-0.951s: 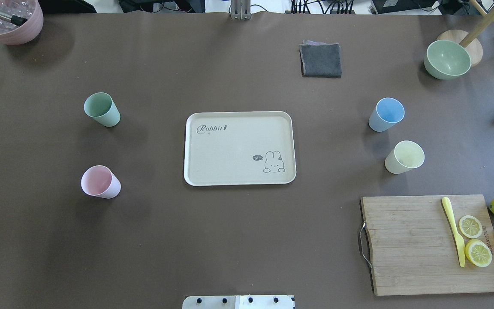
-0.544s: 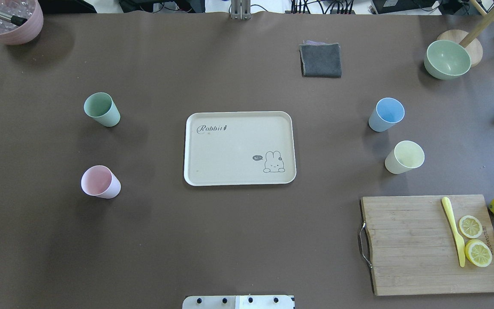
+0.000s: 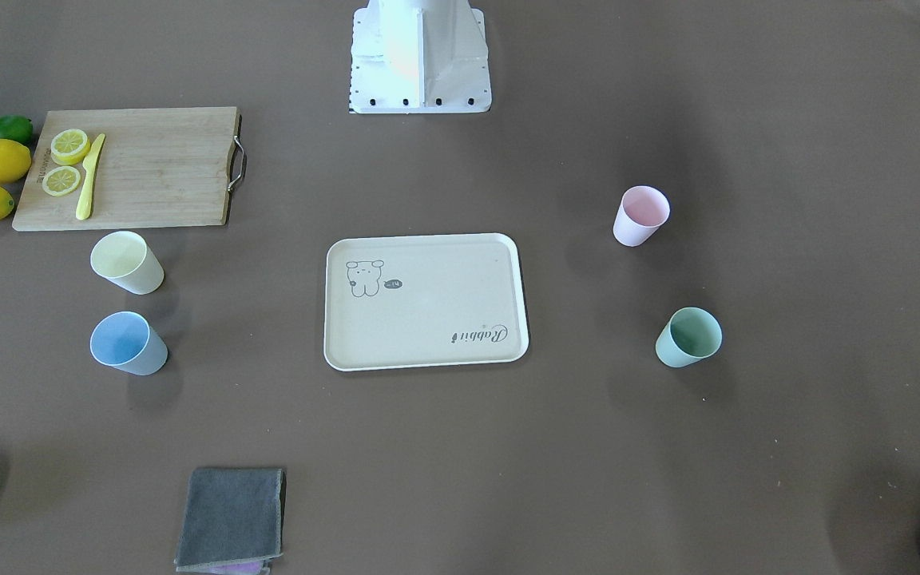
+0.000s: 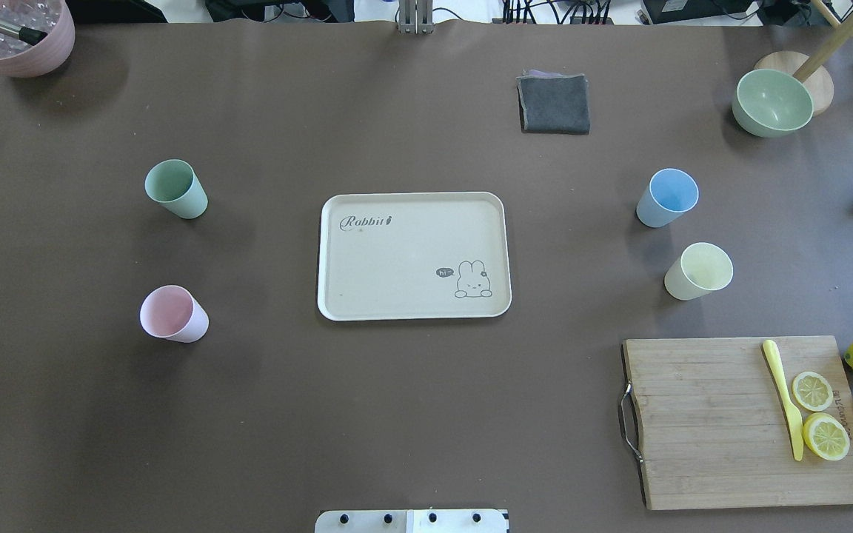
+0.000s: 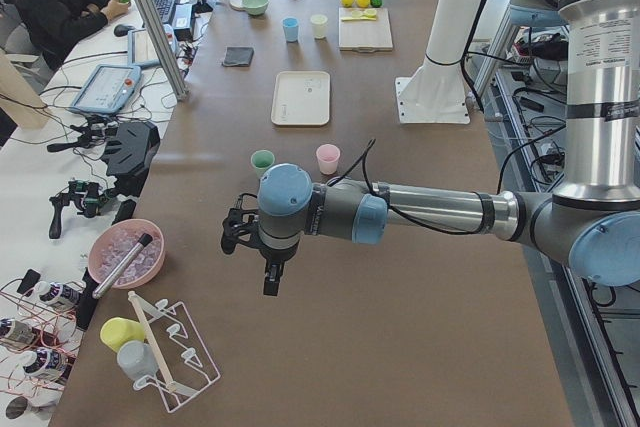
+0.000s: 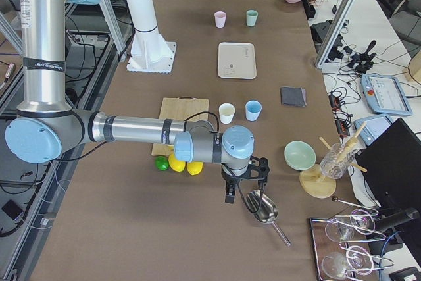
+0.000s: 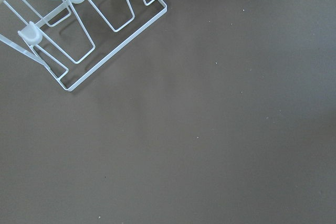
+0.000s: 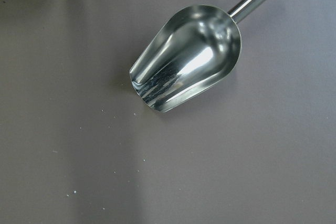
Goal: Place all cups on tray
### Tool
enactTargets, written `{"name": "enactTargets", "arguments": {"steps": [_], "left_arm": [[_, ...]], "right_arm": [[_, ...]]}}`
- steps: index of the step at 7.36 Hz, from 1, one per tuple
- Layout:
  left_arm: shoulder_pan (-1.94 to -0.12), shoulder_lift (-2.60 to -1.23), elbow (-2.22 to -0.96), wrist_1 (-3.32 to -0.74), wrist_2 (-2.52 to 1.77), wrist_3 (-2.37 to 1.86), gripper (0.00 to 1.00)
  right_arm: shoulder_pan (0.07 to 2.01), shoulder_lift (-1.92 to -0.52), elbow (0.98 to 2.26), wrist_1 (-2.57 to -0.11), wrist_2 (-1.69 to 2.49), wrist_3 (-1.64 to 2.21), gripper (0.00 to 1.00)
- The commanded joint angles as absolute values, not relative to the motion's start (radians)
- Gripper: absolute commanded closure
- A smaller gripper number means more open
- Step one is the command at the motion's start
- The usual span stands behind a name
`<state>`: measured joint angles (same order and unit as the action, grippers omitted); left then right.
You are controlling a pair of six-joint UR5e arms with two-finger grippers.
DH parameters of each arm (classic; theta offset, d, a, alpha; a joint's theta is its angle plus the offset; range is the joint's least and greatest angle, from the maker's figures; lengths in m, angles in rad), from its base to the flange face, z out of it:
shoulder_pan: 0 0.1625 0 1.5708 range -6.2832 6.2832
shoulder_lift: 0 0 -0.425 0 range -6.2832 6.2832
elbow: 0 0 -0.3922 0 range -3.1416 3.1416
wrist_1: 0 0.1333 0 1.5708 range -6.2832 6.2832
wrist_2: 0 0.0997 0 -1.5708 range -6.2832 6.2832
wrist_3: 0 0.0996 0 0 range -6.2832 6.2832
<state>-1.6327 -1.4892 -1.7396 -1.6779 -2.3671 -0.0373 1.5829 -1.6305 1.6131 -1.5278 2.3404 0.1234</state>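
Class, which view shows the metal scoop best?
The right wrist view: the scoop is large and sharp. Exterior right and left show it small; overhead catches only a sliver at its edge; front and left wrist views miss it.

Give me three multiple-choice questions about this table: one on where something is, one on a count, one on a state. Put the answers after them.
1. Which small pastel cup stands nearest the wooden cutting board?
A. the pale yellow cup
B. the pink cup
C. the mint green cup

2. How many cups are on the flat cream rectangular tray?
A. none
B. two
C. four

3. How does the light blue cup stand?
A. on its side
B. upside down
C. upright, mouth up

Answers:
1 A: it stands just past the board's far edge.
2 A: the tray's surface is bare, and all four cups stand on the brown table to either side of it.
3 C: its open rim faces up and its inside shows.
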Motion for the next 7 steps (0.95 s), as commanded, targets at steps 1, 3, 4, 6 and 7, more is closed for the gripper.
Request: {"name": "enactTargets", "arguments": {"steps": [1,3,4,6,7], "left_arm": [[-1.632,-1.489,-1.767,-1.680,-2.368,-0.029,0.02],[-1.597,-1.511,-1.740,-1.698,-2.368,-0.040,0.02],[-1.595,-1.508,-1.744,-1.722,-2.370,-0.028,0.02],[-1.580,-1.522,-1.717,-1.752,-2.368,-0.035,0.02],[-1.580,-1.523,-1.720,-1.761,-2.367,-0.037,0.02]], "right_arm": [[1.547,-1.600,1.620,-1.526,2.355,0.135,0.00],[1.488,-1.562,1.662,-1.526,2.356,0.162,0.00],[1.438,-1.559,1.721,-1.526,2.356,0.219,0.00],[1.321,-1.545,1.813,-1.507,2.349,0.357,0.00],[1.283,-1.546,1.815,-1.423,2.349,0.392,0.00]]}}
